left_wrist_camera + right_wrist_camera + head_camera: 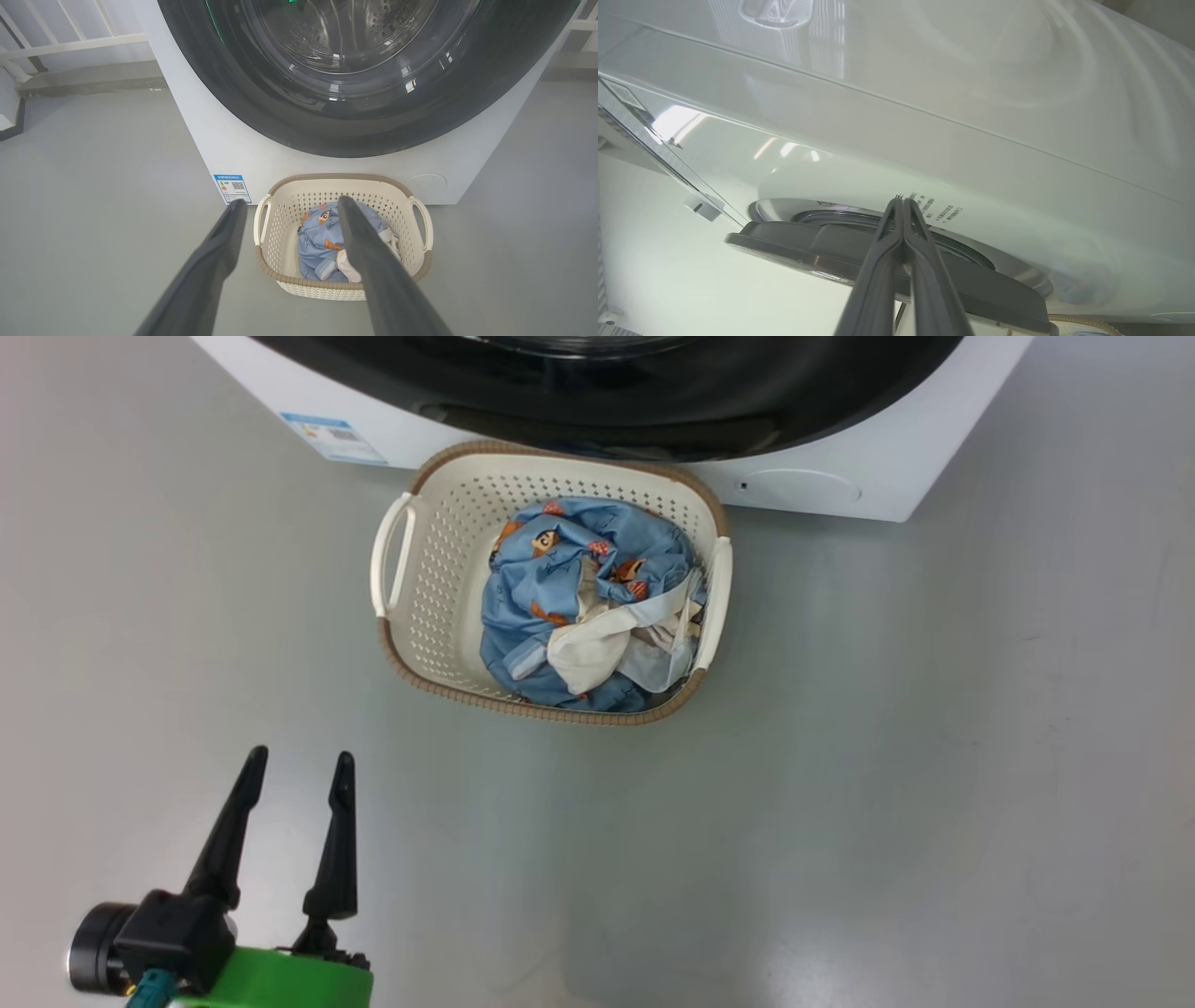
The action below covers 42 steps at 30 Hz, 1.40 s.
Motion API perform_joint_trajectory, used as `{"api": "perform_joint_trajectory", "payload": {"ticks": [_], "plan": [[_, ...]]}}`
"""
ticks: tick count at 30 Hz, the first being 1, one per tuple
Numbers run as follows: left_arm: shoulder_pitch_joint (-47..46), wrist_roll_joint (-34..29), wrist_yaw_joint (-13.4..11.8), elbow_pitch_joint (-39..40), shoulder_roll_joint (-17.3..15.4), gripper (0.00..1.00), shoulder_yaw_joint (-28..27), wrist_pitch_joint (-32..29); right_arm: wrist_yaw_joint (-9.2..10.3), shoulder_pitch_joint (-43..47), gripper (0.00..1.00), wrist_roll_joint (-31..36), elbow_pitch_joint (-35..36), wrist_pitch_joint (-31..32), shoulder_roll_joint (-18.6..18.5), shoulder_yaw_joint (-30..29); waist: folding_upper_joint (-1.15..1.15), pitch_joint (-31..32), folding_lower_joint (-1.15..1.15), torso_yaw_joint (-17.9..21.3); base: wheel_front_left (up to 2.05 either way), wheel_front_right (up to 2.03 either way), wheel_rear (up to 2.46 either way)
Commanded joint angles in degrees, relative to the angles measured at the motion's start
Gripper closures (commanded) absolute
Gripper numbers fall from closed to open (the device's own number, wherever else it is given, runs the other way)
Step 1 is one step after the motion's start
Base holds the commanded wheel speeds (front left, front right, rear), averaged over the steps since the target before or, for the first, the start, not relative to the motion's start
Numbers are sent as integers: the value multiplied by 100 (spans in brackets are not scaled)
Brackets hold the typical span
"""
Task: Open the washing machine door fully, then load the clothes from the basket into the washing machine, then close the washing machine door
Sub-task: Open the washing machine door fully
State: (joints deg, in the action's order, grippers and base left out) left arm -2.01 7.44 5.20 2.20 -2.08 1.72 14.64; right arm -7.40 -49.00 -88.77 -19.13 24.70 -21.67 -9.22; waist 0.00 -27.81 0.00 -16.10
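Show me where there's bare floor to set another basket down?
Wide bare floor lies right of the basket, and more between it and the open left gripper. It's crowded where the basket sits close to the washing machine.

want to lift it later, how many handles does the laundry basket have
2. The left handle sits on the basket's left side, by bare perforated wall; the right handle is on its right side, close against the clothes. Both show in full, none hidden.

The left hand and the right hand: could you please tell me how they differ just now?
The left hand is open, spread wide; the right hand is shut tight. The left hand faces the basket; the right hand faces the washing machine door at its rim. Both hold nothing.
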Motion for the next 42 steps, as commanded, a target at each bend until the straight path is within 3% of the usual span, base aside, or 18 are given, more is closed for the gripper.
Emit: {"api": "perform_joint_trajectory", "payload": {"ticks": [1, 22, 42], "plan": [[-122, 44, -64, 159, -81, 0, -165, 36, -9, -132, 100, 65, 164, 56, -31, 143, 0, -87, 0, -108, 0, 0, 0], [39, 433, -349, 261, -80, 0, 43, 36, -9, -612, 100, 83, 243, 228, -230, 721, 0, -222, 0, -671, 0, 0, 0], [228, 631, -493, 480, -80, 0, 160, 36, -9, -907, 100, 102, 215, 203, -400, 1046, 0, -562, 0, -826, 0, 0, 0]]}}
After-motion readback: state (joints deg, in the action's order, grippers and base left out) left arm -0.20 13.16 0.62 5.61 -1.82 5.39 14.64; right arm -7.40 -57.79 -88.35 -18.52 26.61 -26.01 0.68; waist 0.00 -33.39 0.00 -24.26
